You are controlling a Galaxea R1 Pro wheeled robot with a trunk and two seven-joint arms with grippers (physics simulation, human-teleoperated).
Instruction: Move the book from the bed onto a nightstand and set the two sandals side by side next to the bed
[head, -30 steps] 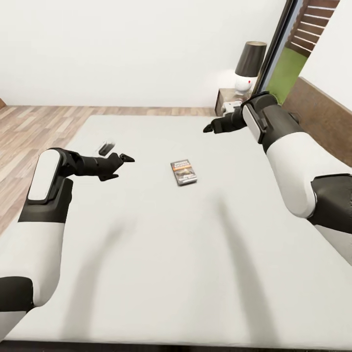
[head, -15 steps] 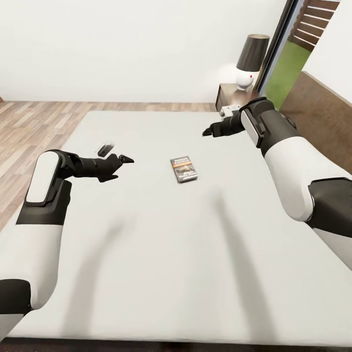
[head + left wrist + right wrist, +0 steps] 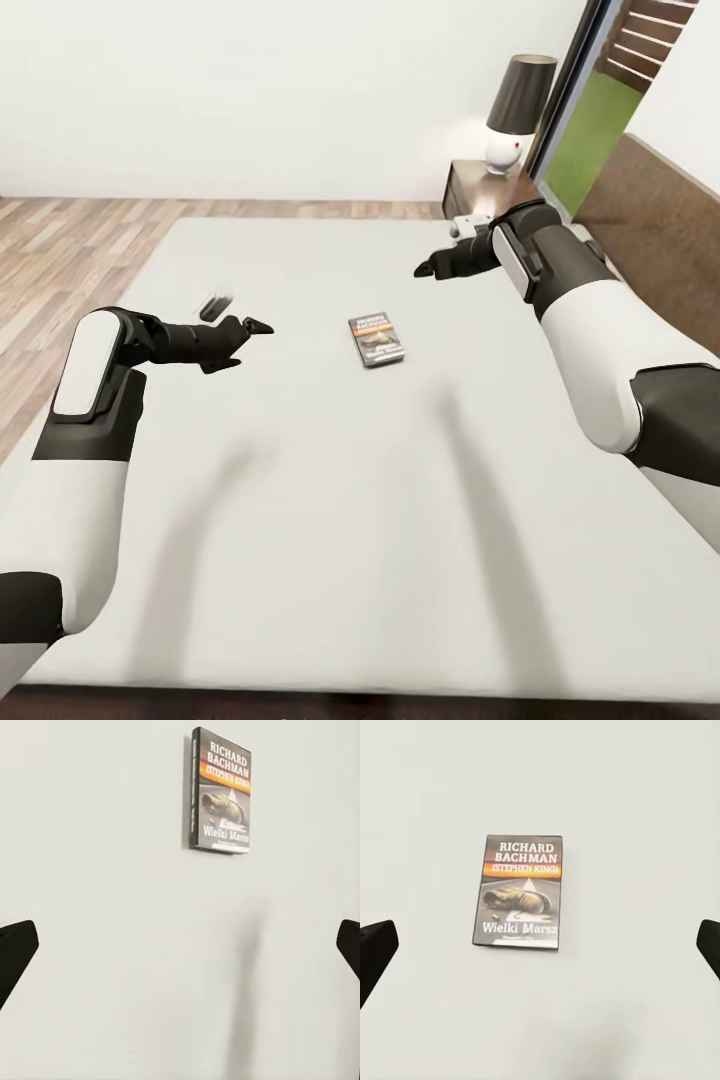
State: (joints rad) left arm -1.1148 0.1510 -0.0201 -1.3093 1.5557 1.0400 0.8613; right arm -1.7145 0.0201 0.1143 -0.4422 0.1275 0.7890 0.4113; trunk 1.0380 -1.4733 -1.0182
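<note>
Little has moved since a second ago: your head camera has tilted down a touch, so the whole scene sits higher in frame, while both arms and the book hold their places.

Your book (image 3: 376,341) lies flat and untouched near the middle of the bed (image 3: 300,500), between your two grippers and apart from both. Your left gripper (image 3: 240,335) hovers to one side with its fingers (image 3: 15,949) spread wide, holding nothing; your right gripper (image 3: 430,266) hangs beyond the book toward the nightstand (image 3: 475,190), fingers (image 3: 375,945) likewise well apart and empty. From the right wrist the cover sits nearly centred between the fingers, so that arm looks better lined up to descend. Nothing of the task is done yet; the sandals remain to be found.
</note>
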